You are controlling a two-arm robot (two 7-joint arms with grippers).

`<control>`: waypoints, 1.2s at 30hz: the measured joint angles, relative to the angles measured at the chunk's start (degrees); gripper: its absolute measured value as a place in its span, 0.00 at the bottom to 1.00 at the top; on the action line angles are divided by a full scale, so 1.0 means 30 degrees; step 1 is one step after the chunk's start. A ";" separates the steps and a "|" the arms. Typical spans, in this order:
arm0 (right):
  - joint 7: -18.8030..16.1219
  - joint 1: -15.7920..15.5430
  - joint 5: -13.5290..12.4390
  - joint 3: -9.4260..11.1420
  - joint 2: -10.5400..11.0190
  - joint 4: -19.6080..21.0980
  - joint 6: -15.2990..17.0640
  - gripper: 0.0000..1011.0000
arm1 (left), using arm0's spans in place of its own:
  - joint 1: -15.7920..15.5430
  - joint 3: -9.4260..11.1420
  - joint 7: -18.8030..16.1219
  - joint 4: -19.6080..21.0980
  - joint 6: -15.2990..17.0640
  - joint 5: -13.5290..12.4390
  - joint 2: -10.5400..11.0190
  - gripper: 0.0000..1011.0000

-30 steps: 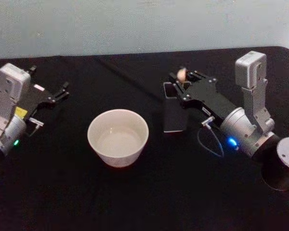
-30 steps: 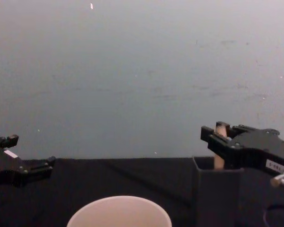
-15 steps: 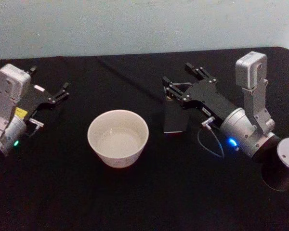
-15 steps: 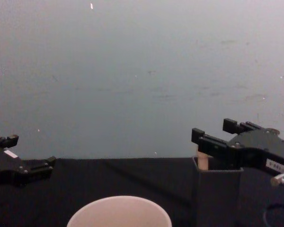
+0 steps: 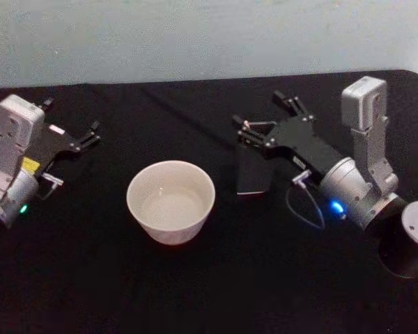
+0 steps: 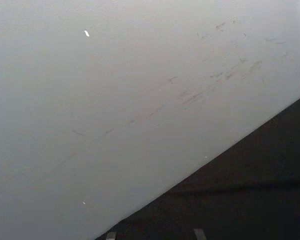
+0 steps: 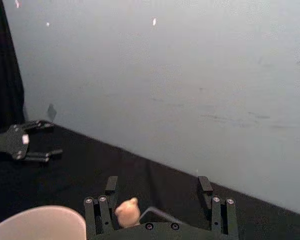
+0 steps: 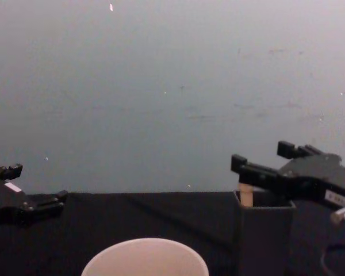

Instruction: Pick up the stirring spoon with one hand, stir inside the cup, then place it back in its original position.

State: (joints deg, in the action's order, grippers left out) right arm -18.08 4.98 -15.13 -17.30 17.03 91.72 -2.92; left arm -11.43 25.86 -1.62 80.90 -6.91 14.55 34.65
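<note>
The cream cup [image 5: 171, 202] stands at mid-table, its rim low in the chest view [image 8: 145, 259]. To its right is the dark square holder [image 5: 253, 175] [image 8: 264, 236], the original position. The stirring spoon stands inside it, beige handle [image 8: 246, 196] poking just above the rim, knob tip [image 7: 127, 212] below the right fingers. My right gripper [image 5: 261, 113] [image 8: 261, 156] [image 7: 158, 186] hovers open just over the holder, touching nothing. My left gripper [image 5: 71, 118] [image 8: 30, 185] rests open at the far left, holding nothing.
A black cloth [image 5: 216, 278] covers the table, which ends at a pale wall [image 8: 161, 86] close behind. A dark cylinder with a silver top [image 5: 412, 240] sits at the right edge as a joint of the right arm.
The right gripper was shut on the spoon's handle above the holder. It has opened, the spoon has sunk into the holder, and the gripper has lifted slightly. The left arm is still.
</note>
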 joint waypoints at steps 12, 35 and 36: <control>0.2422 -0.0134 0.0969 0.2162 -0.0547 -0.0084 -0.1468 0.99 | 0.0000 0.0000 0.0000 0.0000 0.0001 -0.0001 0.0000 0.99; 0.3666 -0.0123 0.3721 0.2925 -0.1252 -0.2471 0.0921 0.99 | -0.0001 0.0000 0.0000 0.0000 0.0001 0.0000 0.0000 0.99; 0.3664 -0.0123 0.3721 0.2925 -0.1250 -0.2470 0.0920 0.99 | 0.0000 -0.0001 0.0000 0.0000 0.0001 0.0000 -0.0001 0.99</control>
State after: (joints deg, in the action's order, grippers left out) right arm -7.09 4.61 -3.97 -8.53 13.28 84.31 -0.16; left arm -11.43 25.86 -1.62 80.90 -6.91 14.55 34.64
